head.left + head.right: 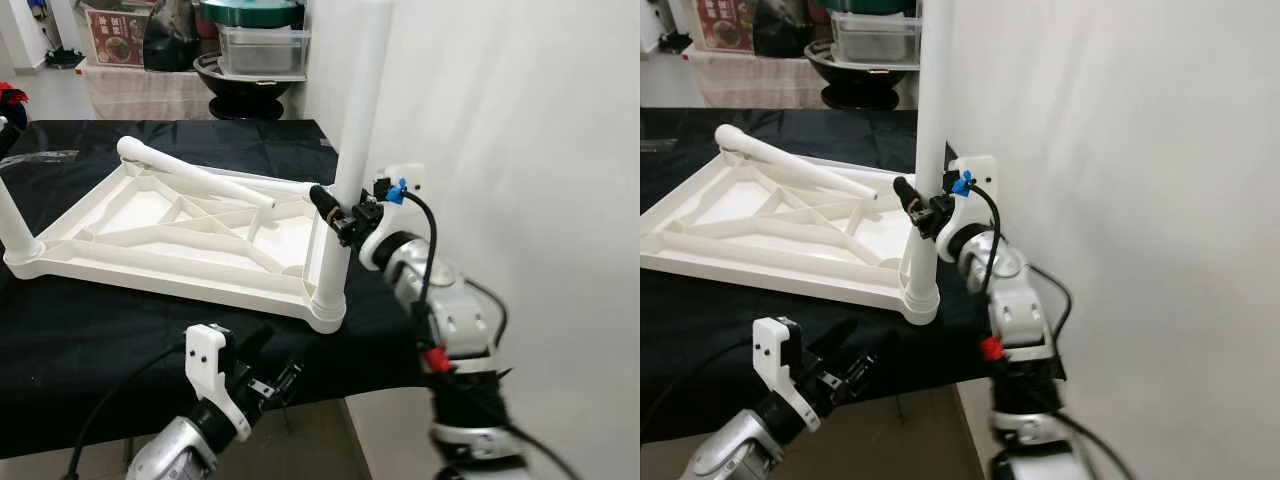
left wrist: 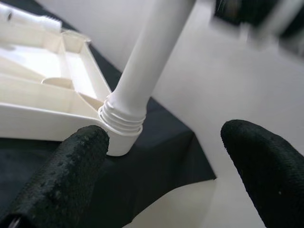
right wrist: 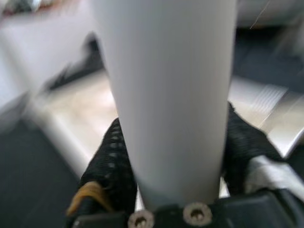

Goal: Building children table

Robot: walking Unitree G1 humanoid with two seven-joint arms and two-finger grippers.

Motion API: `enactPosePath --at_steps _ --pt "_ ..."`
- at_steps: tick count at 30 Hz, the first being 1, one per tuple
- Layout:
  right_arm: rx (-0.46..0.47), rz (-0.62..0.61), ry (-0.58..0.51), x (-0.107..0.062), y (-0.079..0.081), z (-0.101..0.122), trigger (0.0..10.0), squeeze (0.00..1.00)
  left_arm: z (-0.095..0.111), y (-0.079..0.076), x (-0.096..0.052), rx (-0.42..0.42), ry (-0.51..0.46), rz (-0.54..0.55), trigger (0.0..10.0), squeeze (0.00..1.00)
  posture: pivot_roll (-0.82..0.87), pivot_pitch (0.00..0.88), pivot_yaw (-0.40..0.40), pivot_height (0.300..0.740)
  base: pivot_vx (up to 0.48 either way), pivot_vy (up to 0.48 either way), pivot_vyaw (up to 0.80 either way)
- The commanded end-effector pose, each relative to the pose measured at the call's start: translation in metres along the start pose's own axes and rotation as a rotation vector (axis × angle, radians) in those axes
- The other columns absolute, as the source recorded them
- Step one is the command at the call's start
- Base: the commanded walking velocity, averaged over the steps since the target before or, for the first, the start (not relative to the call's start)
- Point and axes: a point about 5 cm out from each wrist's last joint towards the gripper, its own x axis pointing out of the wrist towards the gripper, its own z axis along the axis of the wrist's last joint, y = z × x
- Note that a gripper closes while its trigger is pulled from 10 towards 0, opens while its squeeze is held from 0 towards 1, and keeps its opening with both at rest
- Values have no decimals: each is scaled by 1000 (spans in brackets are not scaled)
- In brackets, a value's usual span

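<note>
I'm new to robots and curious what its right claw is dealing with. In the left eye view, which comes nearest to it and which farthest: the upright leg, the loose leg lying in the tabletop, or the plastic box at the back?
1. Upright leg: gripped by the right gripper at the tabletop's near right corner.
2. Loose leg: lying slantwise across the upturned tabletop, to the left.
3. Plastic box: far back, beyond the black cloth.

The left wrist view looks between the left gripper's (image 2: pixel 164 175) 2 black textured fingers (image 2: pixel 71 171), which stand wide apart with nothing between them. Beyond them a white table leg (image 2: pixel 147 57) rises at a slant from a ribbed collar (image 2: pixel 121 118) at the corner socket of the upturned white tabletop (image 2: pixel 42 90). The tabletop lies on a black cloth (image 2: pixel 161 152). A pale wall (image 2: pixel 209 90) stands behind the leg.
</note>
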Motion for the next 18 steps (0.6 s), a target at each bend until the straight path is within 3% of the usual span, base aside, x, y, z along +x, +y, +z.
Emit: enactPosePath --at_steps 1,7,9,11,18 --pt "2 162 1 6 16 -1 10000 1000 -2 -3 0 -3 8 -5 10000 0 46 42 -120 740 0 0 0" --pt "-96 293 -101 -5 -3 22 10000 1000 -2 -11 -4 -6 11 -18 10000 0 81 83 -126 740 0 0 0" --pt "-177 428 -117 -13 -26 40 10000 1000 -1 -18 -9 -6 8 -25 10000 0 101 116 -122 740 0 0 0" --pt "-188 513 -132 -18 -39 54 10000 1000 1 -24 -15 -5 4 -29 10000 0 116 139 -121 740 0 0 0" --pt "-214 636 -148 -26 -54 75 10000 1000 5 -31 -24 -12 6 -36 10000 0 129 180 -106 740 0 0 0"
